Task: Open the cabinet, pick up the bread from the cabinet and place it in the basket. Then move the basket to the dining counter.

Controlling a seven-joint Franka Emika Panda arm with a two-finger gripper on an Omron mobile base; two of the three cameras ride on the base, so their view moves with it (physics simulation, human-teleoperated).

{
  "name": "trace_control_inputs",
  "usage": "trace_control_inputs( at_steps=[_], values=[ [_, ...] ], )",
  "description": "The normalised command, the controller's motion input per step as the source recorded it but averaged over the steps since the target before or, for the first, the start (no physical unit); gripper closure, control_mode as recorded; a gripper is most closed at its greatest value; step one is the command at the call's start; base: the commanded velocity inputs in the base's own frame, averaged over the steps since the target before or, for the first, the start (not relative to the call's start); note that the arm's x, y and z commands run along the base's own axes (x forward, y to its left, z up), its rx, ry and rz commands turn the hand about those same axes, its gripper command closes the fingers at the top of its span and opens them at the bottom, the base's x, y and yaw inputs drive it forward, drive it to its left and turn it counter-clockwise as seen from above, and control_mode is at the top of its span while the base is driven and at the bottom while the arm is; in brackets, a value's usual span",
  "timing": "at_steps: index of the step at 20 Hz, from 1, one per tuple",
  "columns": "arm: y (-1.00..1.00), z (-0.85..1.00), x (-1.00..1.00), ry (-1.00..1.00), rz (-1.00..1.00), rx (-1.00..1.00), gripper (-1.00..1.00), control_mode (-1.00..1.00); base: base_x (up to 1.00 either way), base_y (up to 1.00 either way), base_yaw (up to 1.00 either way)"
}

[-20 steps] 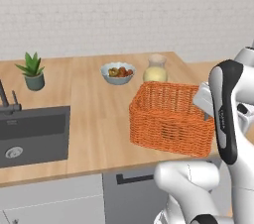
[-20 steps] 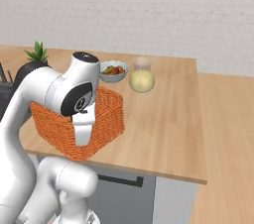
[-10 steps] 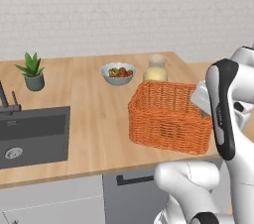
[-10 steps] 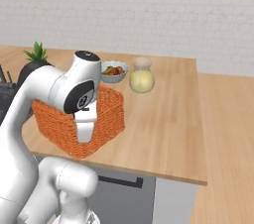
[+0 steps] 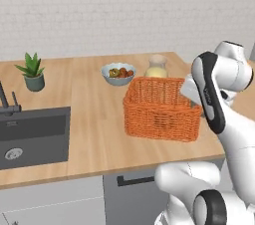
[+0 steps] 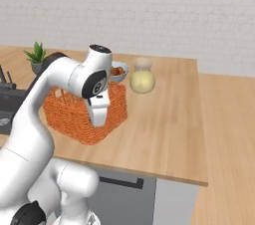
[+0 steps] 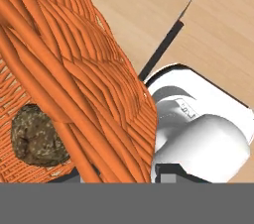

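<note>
The orange woven basket [image 5: 162, 112] [image 6: 69, 114] is held in the air above the light wood dining counter [image 5: 89, 139] [image 6: 169, 119], right of the black sink [image 5: 30, 134]. My gripper [image 5: 191, 97] [image 6: 98, 121] [image 7: 121, 176] is shut on the basket's right-hand wall, and the woven rim [image 7: 74, 69] runs between the two fingertips. Inside the basket lies the bread [image 7: 37, 136], a dark brown crusty lump on the bottom. The cabinet is out of view.
A bowl of fruit [image 5: 118, 73] [image 6: 118, 71] and a pale round jar [image 5: 156, 67] [image 6: 142, 77] stand just behind the basket. A potted plant [image 5: 33, 72] [image 6: 37, 55] sits at the back left, with a faucet [image 5: 7, 102] by the sink. The counter's right end [image 6: 199, 119] is close.
The basket has shifted a little to the left and farther back above the counter, with my gripper still on its wall. The bowl, jar and plant stay put.
</note>
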Motion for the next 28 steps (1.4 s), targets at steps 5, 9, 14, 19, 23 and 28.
trace_control_inputs(
  at_steps=[5,9,14,19,23,28],
  values=[
    [0.00,-0.48,0.84,0.00,0.12,0.00,1.00,-1.00,0.00,0.00,0.00],
    [0.00,-0.59,0.58,0.00,0.11,0.00,1.00,-1.00,0.00,0.00,0.00],
    [0.00,-0.65,0.37,-0.01,0.10,0.00,1.00,-1.00,0.00,0.00,0.00],
    [0.00,-0.54,0.19,-0.02,0.05,0.00,1.00,-1.00,0.00,0.00,0.00],
    [0.00,-0.50,0.24,-0.04,0.04,0.00,1.00,-1.00,0.00,0.00,0.00],
    [-0.02,-0.43,0.31,-0.01,0.01,0.00,1.00,-1.00,0.00,0.00,0.00]
  ],
)
